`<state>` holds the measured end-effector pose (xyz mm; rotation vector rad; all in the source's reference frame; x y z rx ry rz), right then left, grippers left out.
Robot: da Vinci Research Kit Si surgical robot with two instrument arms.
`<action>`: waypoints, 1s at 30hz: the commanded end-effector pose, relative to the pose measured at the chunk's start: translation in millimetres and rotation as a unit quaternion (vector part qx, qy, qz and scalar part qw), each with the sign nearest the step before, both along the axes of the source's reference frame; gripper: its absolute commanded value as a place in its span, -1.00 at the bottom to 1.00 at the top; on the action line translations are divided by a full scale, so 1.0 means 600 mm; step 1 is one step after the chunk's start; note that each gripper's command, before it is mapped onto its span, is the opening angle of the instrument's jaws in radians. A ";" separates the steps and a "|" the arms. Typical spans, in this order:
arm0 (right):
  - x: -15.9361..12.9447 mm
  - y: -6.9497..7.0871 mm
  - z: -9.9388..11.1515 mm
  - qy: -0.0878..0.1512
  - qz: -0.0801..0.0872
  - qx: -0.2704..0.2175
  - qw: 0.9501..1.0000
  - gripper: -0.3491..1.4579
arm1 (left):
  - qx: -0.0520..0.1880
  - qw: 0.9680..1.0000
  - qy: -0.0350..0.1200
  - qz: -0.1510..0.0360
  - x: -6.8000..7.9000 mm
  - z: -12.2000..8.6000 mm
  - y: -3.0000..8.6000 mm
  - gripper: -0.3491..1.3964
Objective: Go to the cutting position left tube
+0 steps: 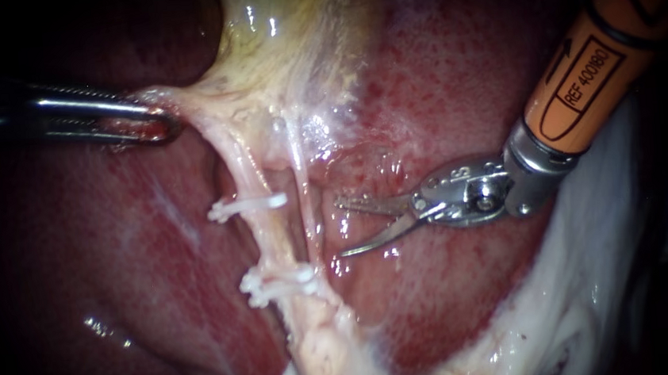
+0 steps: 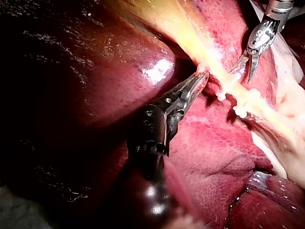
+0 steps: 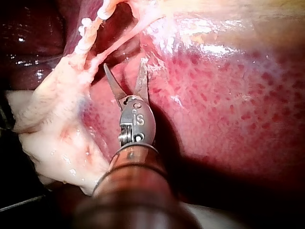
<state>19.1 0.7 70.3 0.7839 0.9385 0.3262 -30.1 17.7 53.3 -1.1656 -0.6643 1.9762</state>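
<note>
Your left instrument (image 1: 150, 124) fades into shadow behind its jaws, which pinch pale tissue (image 1: 184, 104) under the gallbladder (image 1: 282, 32). The left tube (image 1: 263, 245) runs near-vertical, leaning lower right, with clips (image 1: 244, 208) at two levels — the lower cluster is uncountable. Beside it is the right tube (image 1: 301, 174). Your right instrument (image 1: 340, 228), blades spread, sits near both tubes — not touching.

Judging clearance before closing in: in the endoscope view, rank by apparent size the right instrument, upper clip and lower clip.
Largest by far: right instrument.
Then upper clip and lower clip, which look alike, so unranked.
</note>
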 end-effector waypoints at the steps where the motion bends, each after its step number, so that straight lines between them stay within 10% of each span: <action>1: -0.0002 0.0002 -0.0008 -0.001 -0.001 0.001 1.000 0.92 | 0.000 1.000 0.000 0.000 0.0000 0.0001 0.0000 -1.00; 15: 0.0056 -0.0016 -0.0168 0.010 -0.003 0.021 1.000 0.92 | 0.000 1.000 0.000 0.001 0.0002 0.0006 0.0001 -1.00; 30: 0.0081 -0.0020 -0.0073 -0.009 0.009 0.036 0.999 0.95 | -0.001 1.000 0.000 0.000 0.0001 0.0009 -0.0002 -1.00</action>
